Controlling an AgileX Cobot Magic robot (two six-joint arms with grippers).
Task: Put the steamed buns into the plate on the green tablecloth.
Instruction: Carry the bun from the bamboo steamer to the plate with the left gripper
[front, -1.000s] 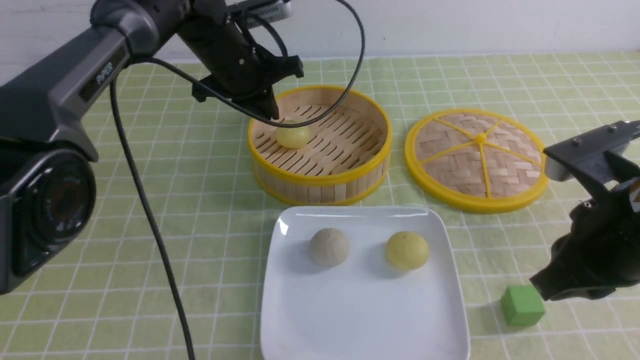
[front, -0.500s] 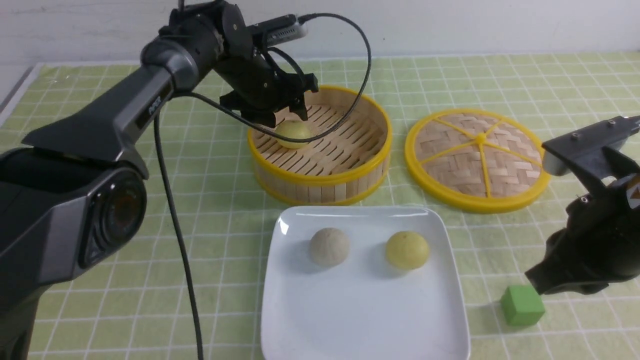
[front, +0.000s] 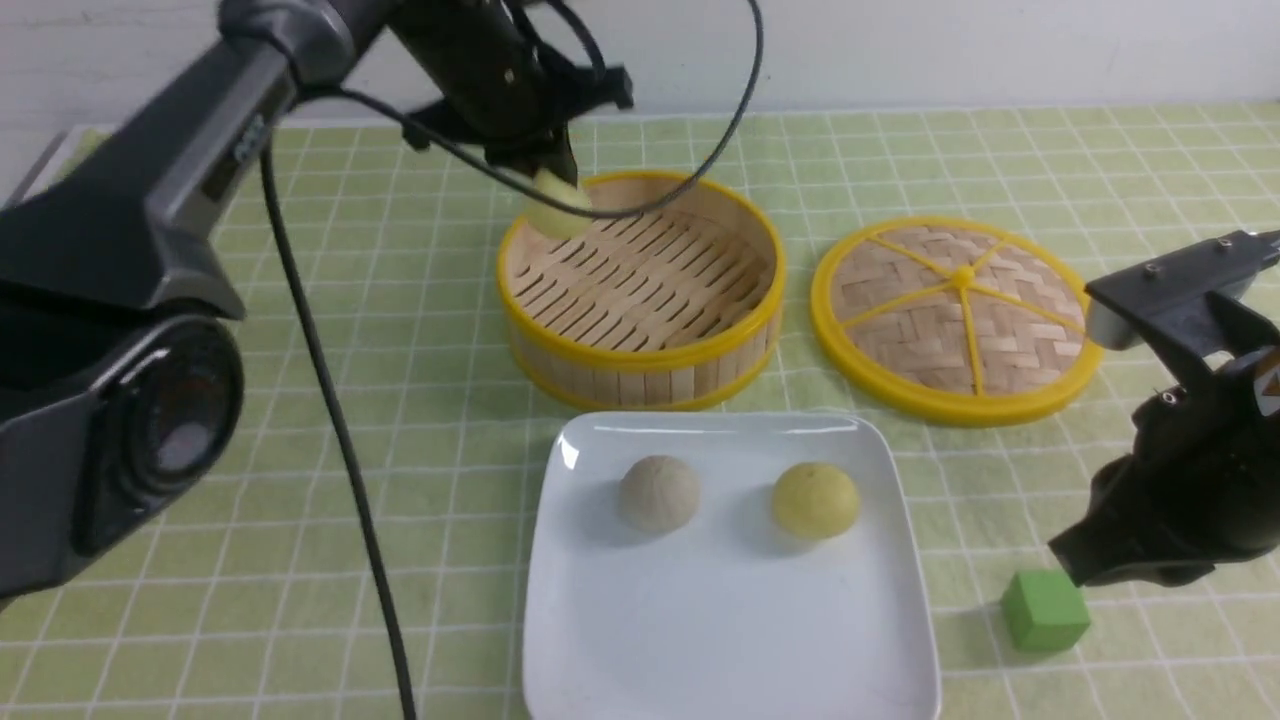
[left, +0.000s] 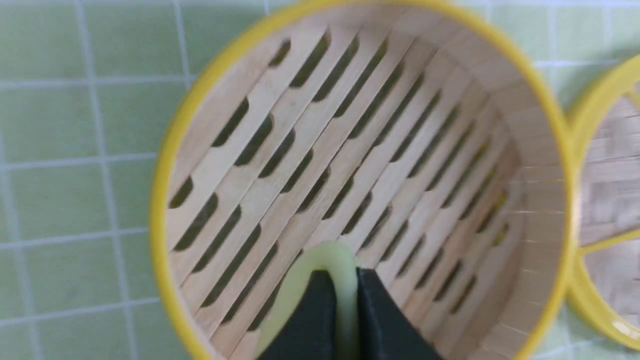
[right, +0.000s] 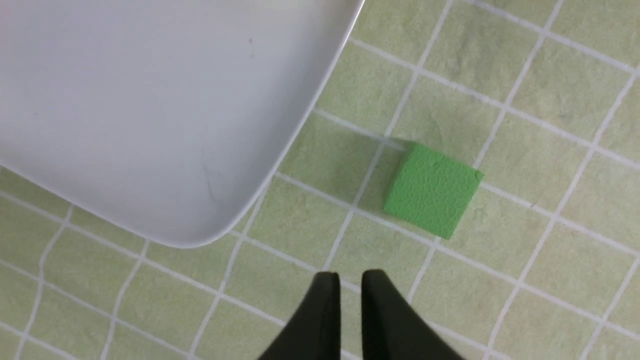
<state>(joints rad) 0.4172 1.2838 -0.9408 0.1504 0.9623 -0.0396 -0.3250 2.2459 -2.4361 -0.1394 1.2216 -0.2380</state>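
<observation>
My left gripper (front: 545, 180) is shut on a pale yellow steamed bun (front: 558, 212) and holds it above the back left of the bamboo steamer basket (front: 640, 375). In the left wrist view the squeezed bun (left: 345, 260) bulges between the fingertips (left: 320, 310). A greyish-white bun (front: 658, 493) and a second yellow bun (front: 815, 500) sit on the white square plate (front: 720, 640) on the green tablecloth (front: 420, 420). My right gripper (right: 350, 280) is slightly open and empty, low over the cloth right of the plate's corner (right: 190, 220).
The woven lid (front: 955, 315) lies right of the basket. A green cube (front: 1045, 610) sits by the plate's right front corner, just under my right arm; it also shows in the right wrist view (right: 432, 190). A black cable (front: 340, 450) hangs across the left side.
My left gripper has closed on the yellow bun in the basket and lifted it up and back. The right arm has barely moved.
</observation>
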